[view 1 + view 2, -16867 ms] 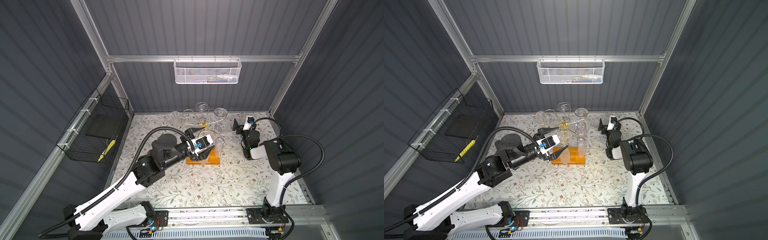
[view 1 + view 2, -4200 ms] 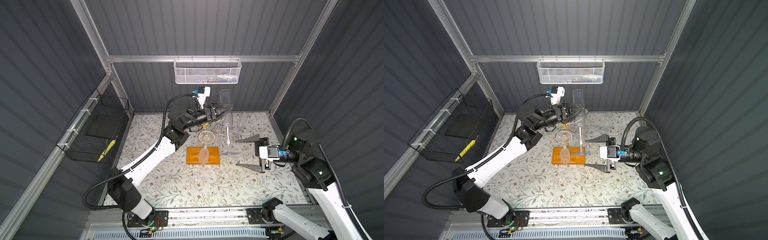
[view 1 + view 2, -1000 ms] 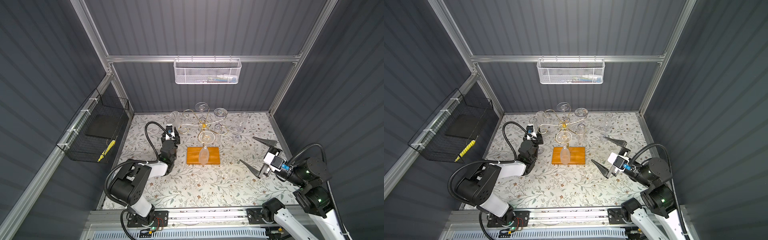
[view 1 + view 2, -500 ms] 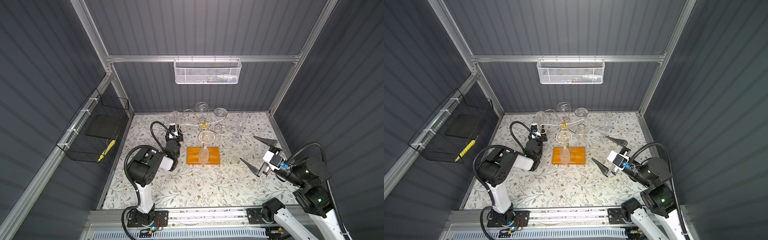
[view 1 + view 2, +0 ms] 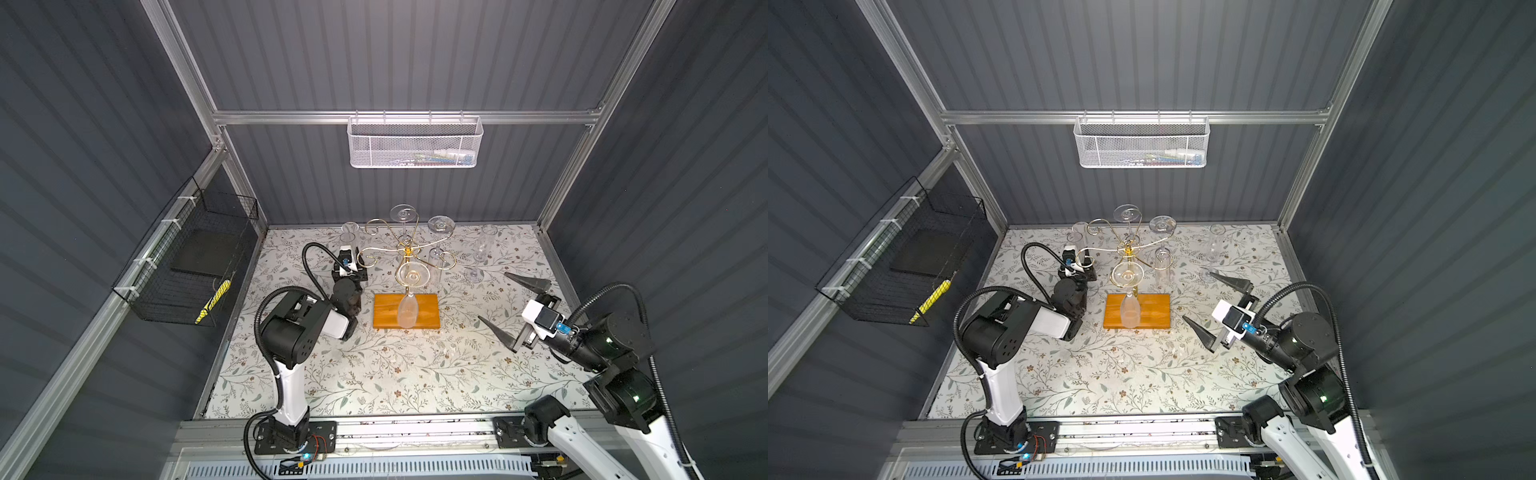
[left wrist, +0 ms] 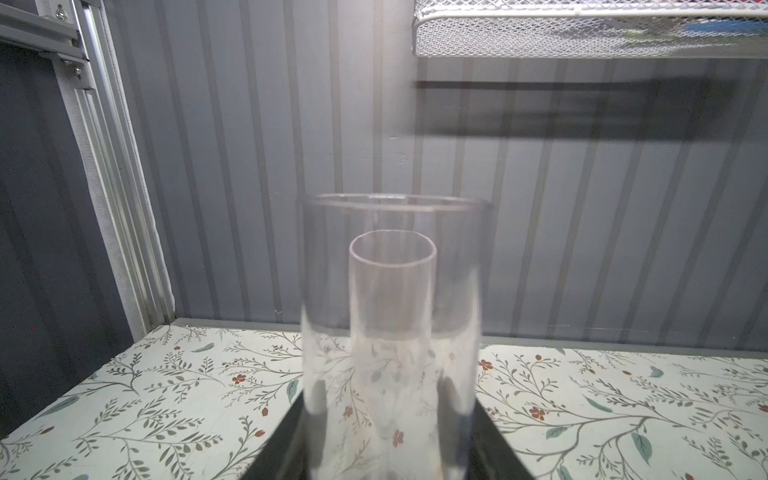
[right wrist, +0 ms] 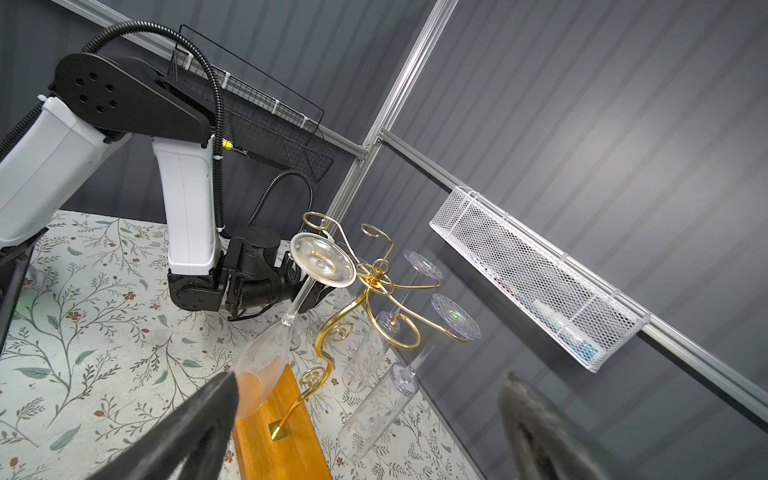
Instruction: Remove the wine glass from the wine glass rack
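Left wrist view shows the left claw [image 6: 388, 432] clenched on 1 upright glass [image 6: 390, 316], just left of the rack [image 5: 408, 250]. Right claw [image 5: 491, 295] gapes empty, right of the rack. Likely light, slick, brittle: hold the bowl gently.

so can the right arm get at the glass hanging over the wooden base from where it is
Probably yes: the right gripper is wide open and faces the hanging wine glass with only bare table between. The wine glass rack curls close around its stem, so the bowl looks easier.
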Robot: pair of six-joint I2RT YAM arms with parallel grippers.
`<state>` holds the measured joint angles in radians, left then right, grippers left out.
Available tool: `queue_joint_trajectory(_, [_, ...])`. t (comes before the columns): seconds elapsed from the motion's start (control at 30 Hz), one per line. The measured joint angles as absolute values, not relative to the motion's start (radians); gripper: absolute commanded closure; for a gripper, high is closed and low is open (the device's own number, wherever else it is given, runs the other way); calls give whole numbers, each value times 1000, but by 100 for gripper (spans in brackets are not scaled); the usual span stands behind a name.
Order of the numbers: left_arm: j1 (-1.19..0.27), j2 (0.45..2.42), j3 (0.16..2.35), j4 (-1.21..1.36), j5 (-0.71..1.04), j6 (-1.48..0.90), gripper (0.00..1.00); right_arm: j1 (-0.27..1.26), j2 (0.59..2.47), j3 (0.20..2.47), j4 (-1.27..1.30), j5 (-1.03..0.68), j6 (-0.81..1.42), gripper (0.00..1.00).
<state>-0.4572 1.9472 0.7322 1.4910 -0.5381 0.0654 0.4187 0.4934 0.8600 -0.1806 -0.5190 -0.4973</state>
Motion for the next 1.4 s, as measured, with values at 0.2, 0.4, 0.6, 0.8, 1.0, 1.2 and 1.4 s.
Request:
queue_joint_trajectory(0.2, [-457,1947,727,1490,-538,62,42,419,493,860,-181,-519,-497,1])
queue_joint_trajectory(0.4, [-457,1947,725,1489,-538,59,39,419,492,860,-181,-519,-496,1])
queue_joint_trajectory(0.6, [-457,1947,719,1490,-538,58,35,419,491,860,-181,-519,-496,1])
queue_joint_trajectory(0.8, [-457,1947,702,1490,-538,55,26,419,490,860,-181,-519,-495,1])
queue_joint_trajectory(1.0, [-456,1934,669,1489,-539,59,17,419,480,858,-181,-519,-486,1])
queue_joint_trajectory(1.2, [-456,1876,631,1489,-549,59,11,419,476,854,-181,-519,-472,1])
queue_joint_trajectory(1.4, [-456,1827,598,1490,-550,56,10,419,474,853,-181,-516,-462,1])
